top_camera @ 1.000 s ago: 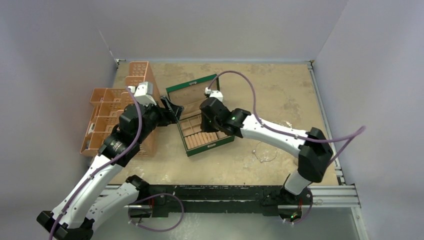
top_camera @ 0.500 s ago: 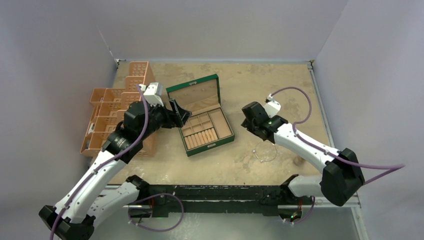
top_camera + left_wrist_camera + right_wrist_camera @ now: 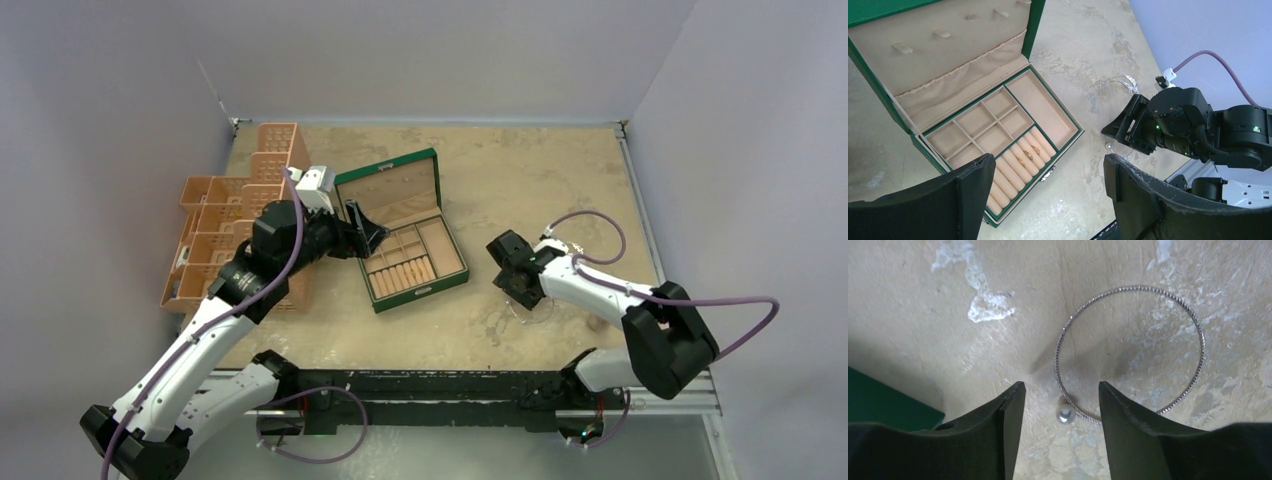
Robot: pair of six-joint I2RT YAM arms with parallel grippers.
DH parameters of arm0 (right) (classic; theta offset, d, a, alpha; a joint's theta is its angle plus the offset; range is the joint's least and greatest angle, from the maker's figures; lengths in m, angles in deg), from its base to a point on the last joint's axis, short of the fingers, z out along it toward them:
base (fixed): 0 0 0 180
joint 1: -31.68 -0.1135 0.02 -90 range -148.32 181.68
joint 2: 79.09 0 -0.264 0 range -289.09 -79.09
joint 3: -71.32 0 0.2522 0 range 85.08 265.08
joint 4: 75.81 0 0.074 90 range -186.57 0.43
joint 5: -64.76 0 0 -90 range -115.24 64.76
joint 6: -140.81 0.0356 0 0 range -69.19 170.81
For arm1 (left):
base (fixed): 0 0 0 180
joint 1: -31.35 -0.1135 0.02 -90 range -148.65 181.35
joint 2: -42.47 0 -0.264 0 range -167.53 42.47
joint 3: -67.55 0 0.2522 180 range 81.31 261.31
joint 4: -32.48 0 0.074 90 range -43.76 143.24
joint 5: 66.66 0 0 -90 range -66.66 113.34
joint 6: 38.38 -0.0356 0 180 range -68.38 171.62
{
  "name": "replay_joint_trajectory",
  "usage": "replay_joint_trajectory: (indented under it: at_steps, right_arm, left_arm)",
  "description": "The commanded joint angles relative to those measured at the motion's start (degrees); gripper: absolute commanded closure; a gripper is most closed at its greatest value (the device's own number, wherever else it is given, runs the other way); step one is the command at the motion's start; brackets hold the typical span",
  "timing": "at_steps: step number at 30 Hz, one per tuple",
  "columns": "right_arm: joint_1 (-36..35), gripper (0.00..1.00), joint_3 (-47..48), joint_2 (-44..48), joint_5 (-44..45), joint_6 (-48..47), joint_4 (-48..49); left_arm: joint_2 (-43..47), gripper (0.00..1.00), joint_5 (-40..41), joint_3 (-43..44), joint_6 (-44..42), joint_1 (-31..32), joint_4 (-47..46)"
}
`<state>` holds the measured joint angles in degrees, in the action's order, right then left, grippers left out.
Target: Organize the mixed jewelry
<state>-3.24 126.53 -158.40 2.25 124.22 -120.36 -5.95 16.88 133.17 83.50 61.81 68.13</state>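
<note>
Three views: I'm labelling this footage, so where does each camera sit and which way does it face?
Top: above and behind the bases, looking down on the table; left arm and right arm show.
Left wrist: on the left arm, facing across the open box toward the right end effector; own fingers below.
Right wrist: facing straight down at the hoop; own fingers frame it.
Shared: top and left wrist both show the box.

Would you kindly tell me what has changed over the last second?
The right gripper left the green box, swung right and toward the near edge, and now hovers open over the silver hoop and a small pearl bead, holding nothing. The left gripper, open, barely shifted beside the box. Box, hoop and orange baskets stayed put.
</note>
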Motion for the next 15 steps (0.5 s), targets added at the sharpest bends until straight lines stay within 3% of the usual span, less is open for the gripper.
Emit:
replay_joint_trajectory:
  at_steps: [1, 4, 8, 15]
  right_arm:
    - [0.0, 0.37, -1.8, 3.5, -6.0, -2.7, 1.7]
    - [0.0, 0.33, -3.7, 4.4, -11.2, -5.2, 3.6]
    - [0.0, 0.33, -4.7, 4.9, -11.6, -5.8, 2.7]
    - [0.0, 0.45, -4.0, 3.5, -12.9, -8.3, 2.4]
  left_arm:
    - [0.9, 0.2, -0.7, 0.2, -0.8, 0.0, -3.1]
    - [0.9, 0.2, -0.2, 0.3, -1.1, 0.0, -2.9]
    - [1.5, 0.2, 2.6, 0.8, -1.3, 0.0, -1.7]
    - [1.7, 0.2, 3.7, 0.7, -1.4, 0.0, -1.4]
